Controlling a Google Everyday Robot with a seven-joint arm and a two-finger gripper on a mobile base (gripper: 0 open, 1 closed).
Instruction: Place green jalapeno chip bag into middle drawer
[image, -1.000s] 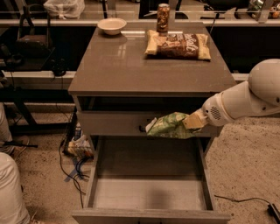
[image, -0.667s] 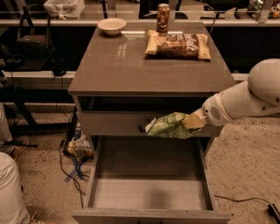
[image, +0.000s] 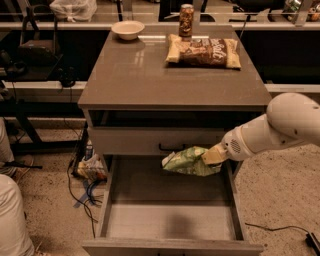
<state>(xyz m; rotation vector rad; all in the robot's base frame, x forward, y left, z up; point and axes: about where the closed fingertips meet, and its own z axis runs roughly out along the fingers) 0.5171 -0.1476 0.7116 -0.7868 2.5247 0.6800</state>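
The green jalapeno chip bag (image: 187, 161), crumpled light green and white, hangs in the air over the back right part of the open middle drawer (image: 170, 220). The drawer is pulled far out and shows a plain pale floor with low side walls. My gripper (image: 212, 156) comes in from the right on a white arm and is shut on the bag's right end. The bag is well above the drawer floor, just below the closed upper drawer front (image: 145, 140).
On the cabinet top lie a brown and yellow chip bag (image: 202, 51), a can (image: 186, 20) and a white bowl (image: 128, 29). Cables and clutter (image: 87, 170) lie on the floor left of the cabinet. A pale object (image: 10, 215) is at the lower left.
My gripper has moved down and slightly left with the bag, from in front of the upper drawer front to over the open drawer.
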